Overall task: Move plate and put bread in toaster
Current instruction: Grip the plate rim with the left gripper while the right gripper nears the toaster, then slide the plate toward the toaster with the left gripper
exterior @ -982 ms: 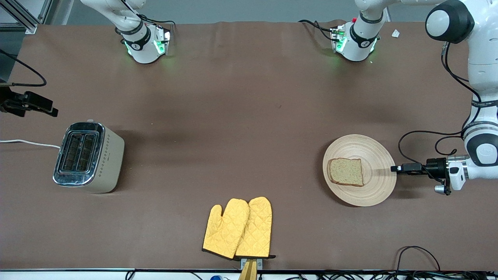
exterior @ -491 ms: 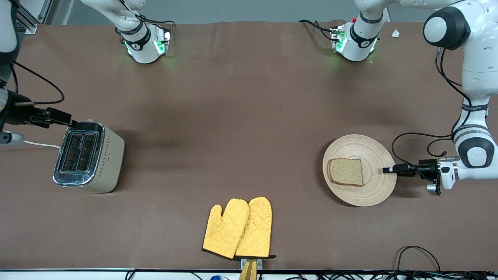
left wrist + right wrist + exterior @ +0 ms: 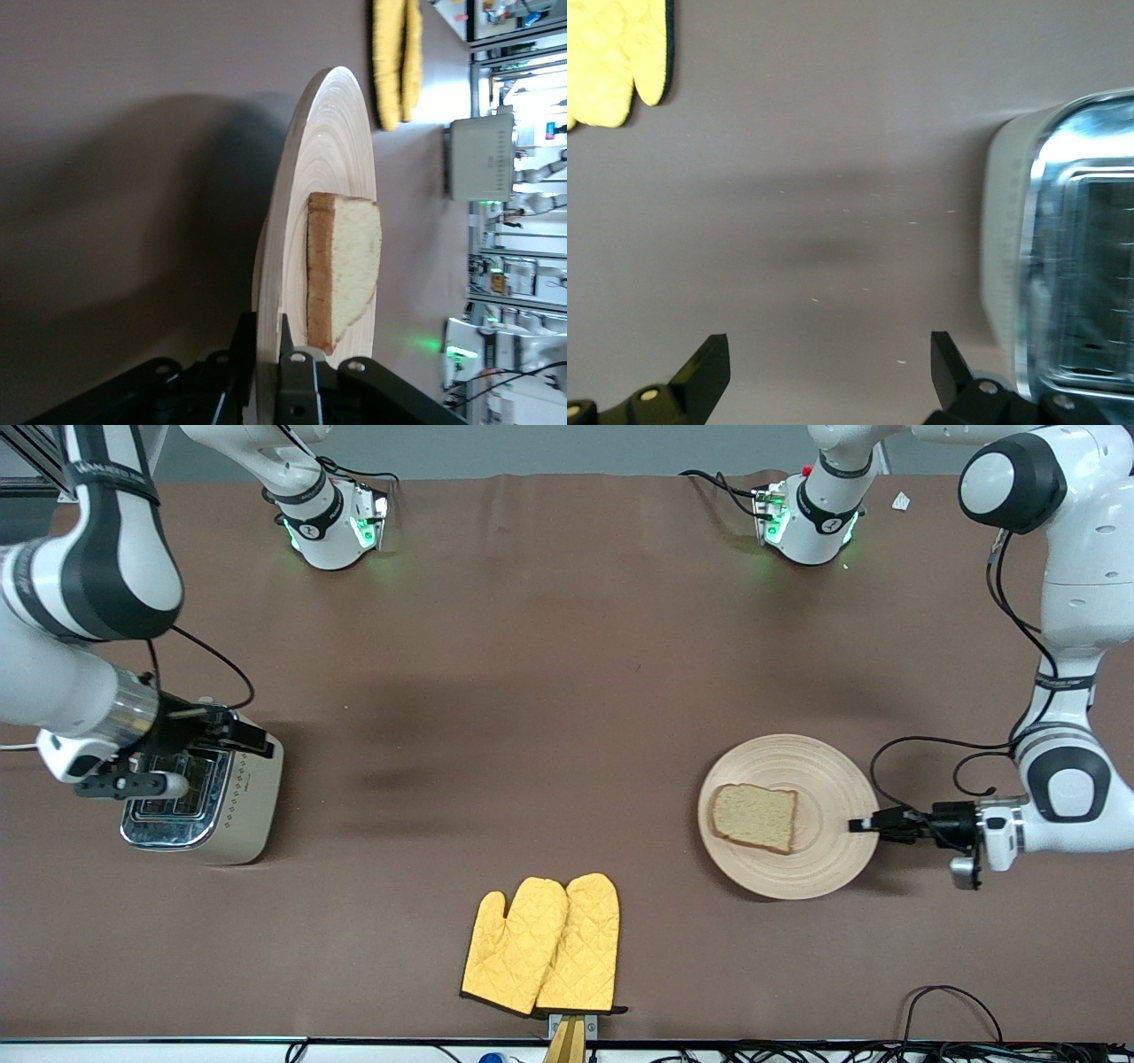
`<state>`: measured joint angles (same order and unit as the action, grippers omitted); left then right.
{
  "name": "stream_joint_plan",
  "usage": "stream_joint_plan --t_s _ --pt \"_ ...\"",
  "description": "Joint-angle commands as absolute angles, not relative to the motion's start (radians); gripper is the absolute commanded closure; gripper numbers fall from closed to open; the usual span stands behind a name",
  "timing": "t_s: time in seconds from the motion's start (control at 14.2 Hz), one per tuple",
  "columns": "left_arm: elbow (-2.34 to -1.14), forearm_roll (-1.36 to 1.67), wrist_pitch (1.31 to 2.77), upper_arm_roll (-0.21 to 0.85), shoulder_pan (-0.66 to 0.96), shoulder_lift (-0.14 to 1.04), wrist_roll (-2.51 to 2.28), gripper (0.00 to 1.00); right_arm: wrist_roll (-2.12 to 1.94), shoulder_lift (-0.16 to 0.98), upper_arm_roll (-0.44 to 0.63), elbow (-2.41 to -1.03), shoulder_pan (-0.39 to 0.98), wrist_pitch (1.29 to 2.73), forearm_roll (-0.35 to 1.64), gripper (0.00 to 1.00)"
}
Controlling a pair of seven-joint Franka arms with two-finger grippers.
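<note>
The round wooden plate [image 3: 824, 779] is held up over the table toward the left arm's end, with the bread [image 3: 753, 817] slice on it. My left gripper [image 3: 864, 825] is shut on the plate's rim at the side toward the left arm's end. The left wrist view shows one finger under the plate [image 3: 337, 133] and one on top, close to the bread [image 3: 350, 257]. The toaster [image 3: 252, 797] stands toward the right arm's end, slots empty. My right gripper [image 3: 250, 737] hovers open and empty over the toaster's top edge. In the right wrist view its fingers [image 3: 709, 367] frame bare table beside the toaster [image 3: 1072, 266].
A pair of yellow oven mitts [image 3: 545, 943] lies near the table's front edge, between the plate and the toaster. The toaster's white cord runs off the right arm's end. Cables lie by the left arm's wrist [image 3: 930, 748]. Brown table [image 3: 532, 735] stretches between toaster and plate.
My left gripper has closed on the plate's rim and shifted the plate and bread toward the right arm's end. My right arm has swung in from the table's end to over the toaster.
</note>
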<state>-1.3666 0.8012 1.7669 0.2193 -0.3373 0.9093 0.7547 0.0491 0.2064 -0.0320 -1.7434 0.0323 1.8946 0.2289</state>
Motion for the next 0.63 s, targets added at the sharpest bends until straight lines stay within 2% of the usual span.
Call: stream_joint_plan --t_s 0.0,0.21,0.56 --pt "-1.347 0.811 1.813 0.296 -0.257 0.894 0.637 1.00 0.104 0.204 -0.031 -1.766 0.069 1.934 0.275 0.00" --pt "-1.345 0.874 1.986 0.380 -0.126 0.900 0.496 1.00 0.106 0.253 -0.031 -1.767 0.072 1.988 0.275 0.00" --pt "-1.344 1.098 2.227 0.382 0.162 0.923 0.377 1.00 0.184 0.356 -0.031 -1.767 0.112 2.092 0.281 0.00"
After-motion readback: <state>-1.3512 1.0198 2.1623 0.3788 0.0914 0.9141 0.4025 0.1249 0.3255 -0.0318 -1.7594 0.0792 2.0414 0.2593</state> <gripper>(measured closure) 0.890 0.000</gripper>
